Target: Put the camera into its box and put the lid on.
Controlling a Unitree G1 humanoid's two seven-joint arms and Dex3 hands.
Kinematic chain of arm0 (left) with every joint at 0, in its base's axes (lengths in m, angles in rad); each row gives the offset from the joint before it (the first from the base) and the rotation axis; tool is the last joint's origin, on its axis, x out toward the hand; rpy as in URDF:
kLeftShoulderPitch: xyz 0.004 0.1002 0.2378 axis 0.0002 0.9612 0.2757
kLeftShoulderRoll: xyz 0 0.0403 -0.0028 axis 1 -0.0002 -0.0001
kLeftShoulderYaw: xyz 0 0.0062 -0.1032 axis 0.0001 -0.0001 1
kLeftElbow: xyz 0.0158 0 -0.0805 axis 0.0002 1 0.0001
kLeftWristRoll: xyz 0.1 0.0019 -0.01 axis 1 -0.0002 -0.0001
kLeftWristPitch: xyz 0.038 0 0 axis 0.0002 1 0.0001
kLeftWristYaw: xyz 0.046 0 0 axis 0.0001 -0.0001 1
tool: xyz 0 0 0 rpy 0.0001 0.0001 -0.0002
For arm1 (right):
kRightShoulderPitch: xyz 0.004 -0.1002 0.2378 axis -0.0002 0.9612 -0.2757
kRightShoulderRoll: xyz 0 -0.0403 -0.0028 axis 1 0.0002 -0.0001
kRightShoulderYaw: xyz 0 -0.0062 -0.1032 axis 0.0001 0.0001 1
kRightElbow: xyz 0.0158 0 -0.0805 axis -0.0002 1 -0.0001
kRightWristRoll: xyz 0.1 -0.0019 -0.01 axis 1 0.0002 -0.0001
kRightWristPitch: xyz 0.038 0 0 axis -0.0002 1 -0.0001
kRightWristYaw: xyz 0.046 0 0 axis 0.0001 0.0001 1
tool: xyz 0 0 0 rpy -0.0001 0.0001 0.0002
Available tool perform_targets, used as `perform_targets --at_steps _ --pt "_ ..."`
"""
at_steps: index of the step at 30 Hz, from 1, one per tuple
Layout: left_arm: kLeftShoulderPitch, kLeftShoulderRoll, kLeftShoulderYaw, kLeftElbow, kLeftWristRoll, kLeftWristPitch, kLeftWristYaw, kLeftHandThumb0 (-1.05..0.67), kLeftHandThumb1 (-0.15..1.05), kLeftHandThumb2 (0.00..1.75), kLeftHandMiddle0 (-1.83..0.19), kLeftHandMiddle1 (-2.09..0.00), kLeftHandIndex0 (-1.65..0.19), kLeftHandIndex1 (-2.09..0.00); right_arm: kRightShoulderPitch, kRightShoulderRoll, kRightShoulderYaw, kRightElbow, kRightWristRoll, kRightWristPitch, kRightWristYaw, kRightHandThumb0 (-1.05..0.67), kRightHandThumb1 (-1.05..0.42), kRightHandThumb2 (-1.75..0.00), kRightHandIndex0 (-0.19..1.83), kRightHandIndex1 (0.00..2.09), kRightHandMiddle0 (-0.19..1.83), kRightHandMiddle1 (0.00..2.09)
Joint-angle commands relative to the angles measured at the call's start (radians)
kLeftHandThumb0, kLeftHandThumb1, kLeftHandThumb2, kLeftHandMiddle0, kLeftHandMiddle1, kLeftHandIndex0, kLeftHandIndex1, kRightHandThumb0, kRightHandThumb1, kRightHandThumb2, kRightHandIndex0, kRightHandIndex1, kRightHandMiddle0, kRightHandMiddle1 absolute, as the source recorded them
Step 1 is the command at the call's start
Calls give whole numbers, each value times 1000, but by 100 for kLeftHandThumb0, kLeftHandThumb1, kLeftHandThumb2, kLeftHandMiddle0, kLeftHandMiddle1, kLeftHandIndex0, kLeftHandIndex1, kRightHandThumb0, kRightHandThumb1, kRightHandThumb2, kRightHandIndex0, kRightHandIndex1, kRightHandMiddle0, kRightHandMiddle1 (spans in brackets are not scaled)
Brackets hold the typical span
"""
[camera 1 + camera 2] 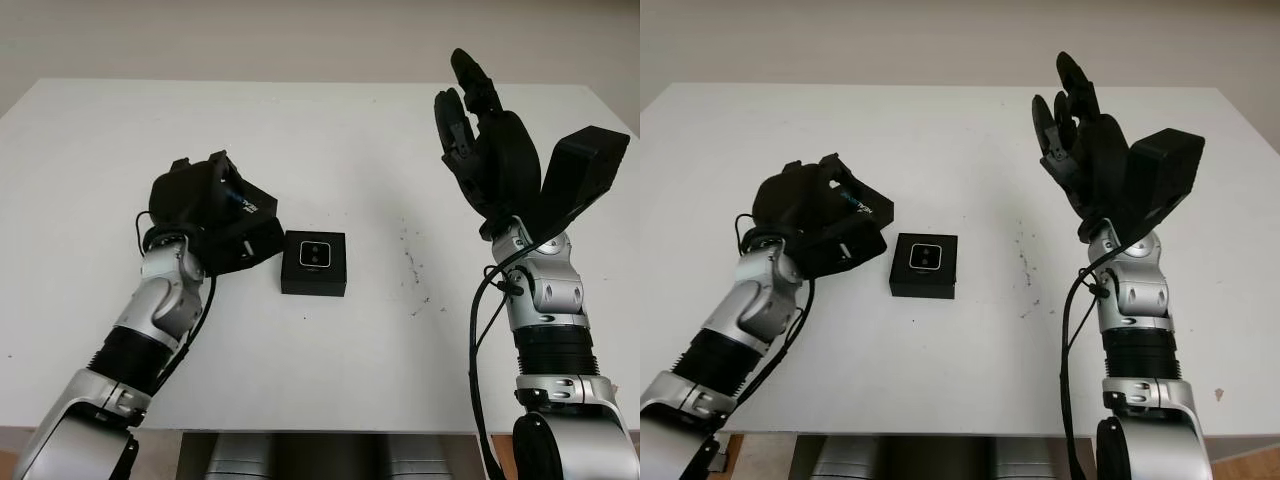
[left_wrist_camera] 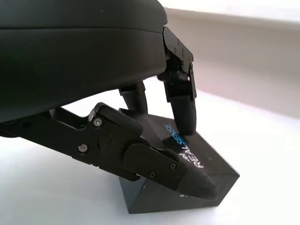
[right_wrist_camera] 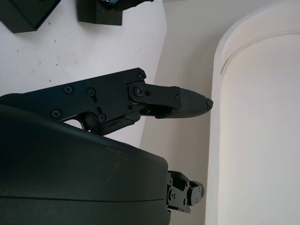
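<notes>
The left hand, black and three-fingered, is sitting nearest the lens in its wrist view, its fingers curling over a black rectangular cardboard lid printed with white and blue lettering. One finger is pressing on the lid's top face and another is lying along its lower edge, so the hand is gripping the lid. The lid is tilting, held up off the white tabletop in the hand.

From the head camera, the left hand is holding this lid just left of a small square black box, which is lying flat near the middle of the tabletop. A small black camera with a pale-rimmed black face and two dark lenses is sitting inside the box, facing up. Lid and box are just beside each other, whether touching I cannot tell.

The right hand is standing raised above the right side of the tabletop, well apart from the box, open and holding nothing. A few dark specks are marking the tabletop between the box and the right arm.
</notes>
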Motion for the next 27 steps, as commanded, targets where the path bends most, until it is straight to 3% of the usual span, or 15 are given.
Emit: perform_targets --at_steps 1,6,10,15,19,27 --pt "0 34 29 -30 -22 -53 9 -5 97 6 -29 -141 -32 -137 10 -10 3 -22 -5 -3 5 -55 -105 -48 -16 5 -17 31" --pt "5 77 88 -24 -119 -216 -1 -4 100 6 -32 -139 -29 -133 14 8 -7 -6 19 20 12 -57 -105 -49 -15 5 -17 30" --pt "3 96 133 -19 -203 -288 -41 -10 102 6 -32 -147 -27 -133 33 9 8 -13 10 36 11 -55 -105 -51 -15 6 -17 29" --pt "9 119 170 -4 -266 -402 -48 -9 101 5 -41 -133 -30 -126 50 4 39 -9 -24 26 27 -54 -105 -53 -16 5 -16 17" --pt "19 119 202 -9 -345 -453 -100 -10 102 6 -41 -136 -29 -125 50 14 44 -6 -31 30 17 -57 -105 -46 -14 6 -10 16" --pt "24 113 223 42 -457 -566 -195 -12 103 6 -41 -137 -31 -125 49 9 43 -4 -42 16 21 -57 -105 -48 -11 7 -10 12"
